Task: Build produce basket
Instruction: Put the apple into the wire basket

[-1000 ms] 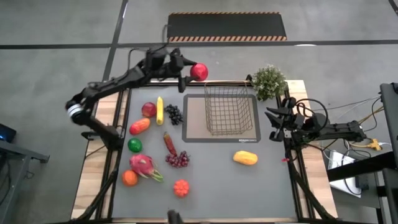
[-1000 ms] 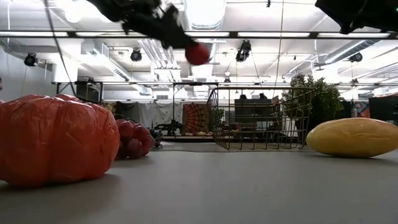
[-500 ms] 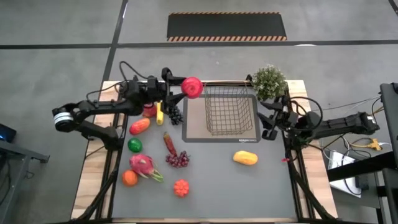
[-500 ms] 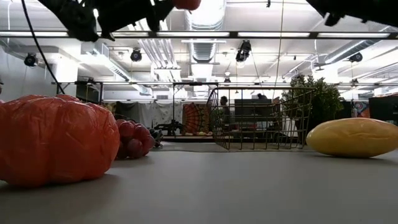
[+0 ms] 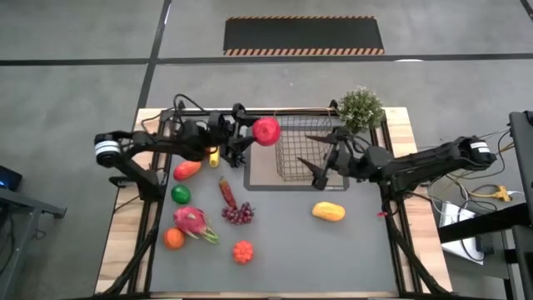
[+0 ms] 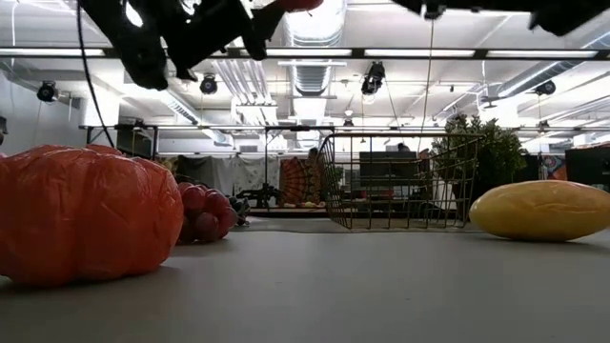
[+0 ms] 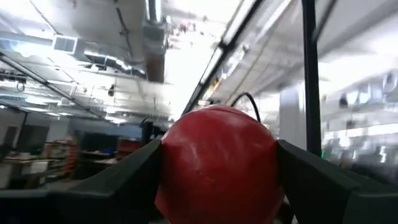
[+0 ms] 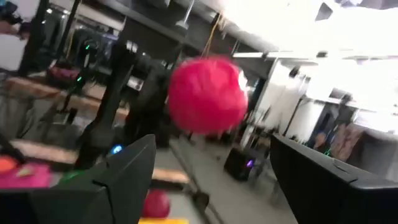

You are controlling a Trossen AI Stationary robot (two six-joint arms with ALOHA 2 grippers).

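The grey table (image 5: 358,250) carried a rectangular mat (image 5: 254,179) with a dark border near its twelve-o'clock edge, and on the mat stood the basket (image 5: 301,158), upright and open at the top. Through its wire sides, in the low view (image 6: 400,195), nothing could be made out inside.

The left arm reached in from nine o'clock, and the left gripper (image 5: 250,133) was clamped on a red apple (image 5: 266,131), holding it in the air just over the basket's nine-o'clock rim; in the left wrist view the apple (image 7: 217,165) sat tight between the two fingers (image 7: 112,186). The right arm came in from three o'clock, and the right gripper (image 5: 321,158) hung over the basket's three-o'clock side with its fingers spread wide and nothing between them, facing the apple (image 8: 207,93).

The rest of the produce lay on the table toward nine and six o'clock. A yellow mango (image 5: 329,212) lay at five o'clock of the basket, its long axis running three to nine. A pink dragon fruit (image 5: 191,223) pointed its leafy tip toward four o'clock. A red-orange fruit (image 5: 186,169) lay slanted, beside a green one (image 5: 181,194). Red grapes (image 5: 239,213) sat near a ridged orange-red fruit (image 5: 242,251) and an orange (image 5: 173,238). A potted plant (image 5: 360,108) stood at the basket's one-o'clock corner.
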